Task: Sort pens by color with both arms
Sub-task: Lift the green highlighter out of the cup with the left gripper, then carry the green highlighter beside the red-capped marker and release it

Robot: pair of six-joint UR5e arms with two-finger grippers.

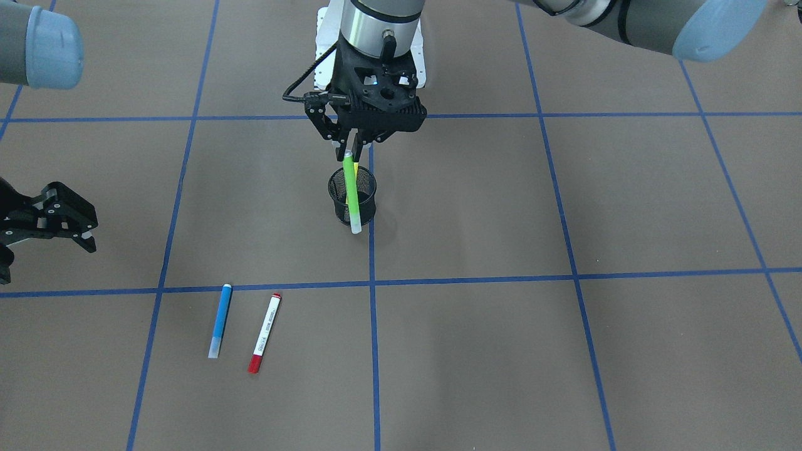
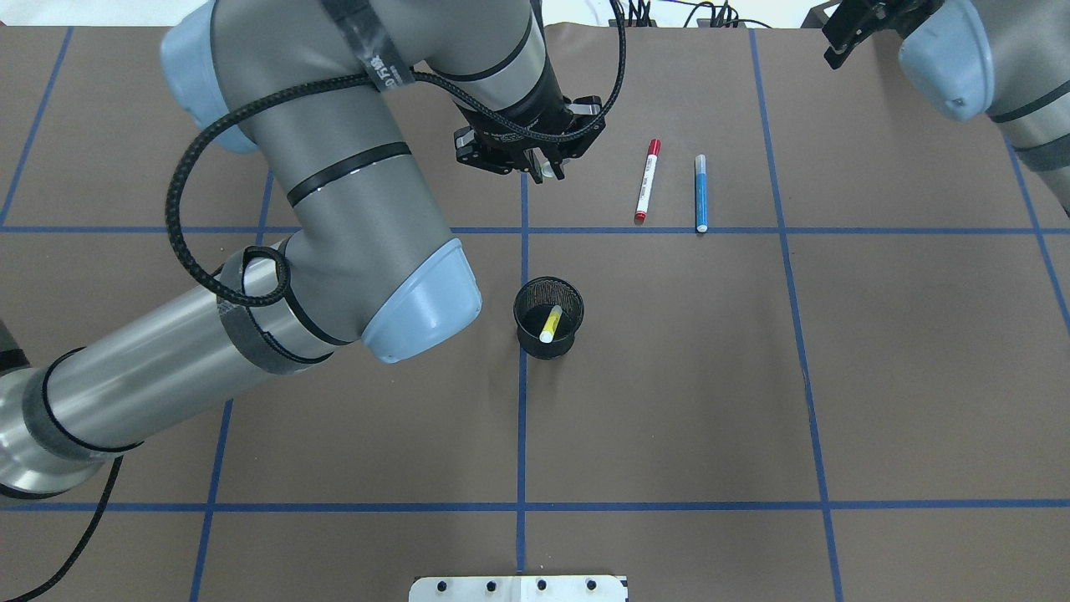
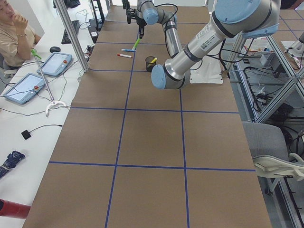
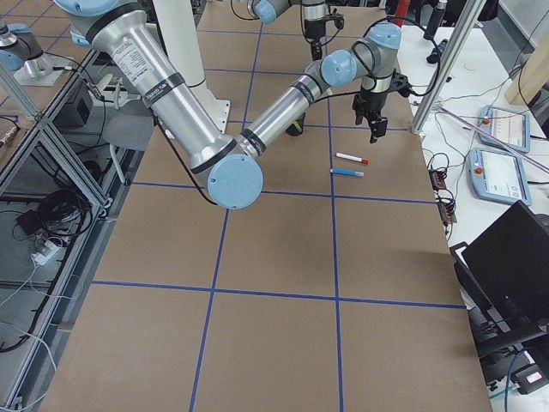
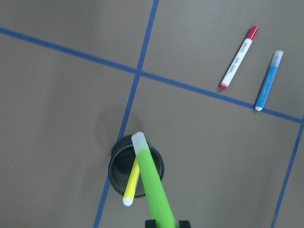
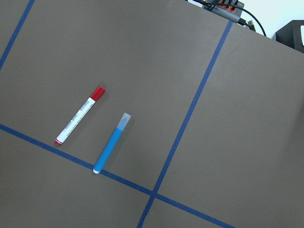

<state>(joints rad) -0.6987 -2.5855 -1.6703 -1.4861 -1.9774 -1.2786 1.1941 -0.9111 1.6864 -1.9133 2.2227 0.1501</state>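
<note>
My left gripper (image 1: 352, 149) is shut on the top of a green pen (image 1: 351, 188), which hangs tilted above the table. In the left wrist view the green pen's (image 5: 153, 185) pale tip sits over the black mesh cup (image 5: 115, 154). A yellow pen (image 2: 551, 323) leans inside the cup (image 2: 535, 341). The blue pen (image 1: 220, 319) and the white pen with red ends (image 1: 264, 333) lie side by side on the table, apart from each other. My right gripper (image 1: 84, 235) hovers open and empty, off to the side of those two pens.
Blue tape lines divide the brown table into squares. The white mounting plate (image 2: 518, 589) sits at the robot's edge. A person sits at a side desk (image 3: 28, 85) with tablets beyond the table's far side.
</note>
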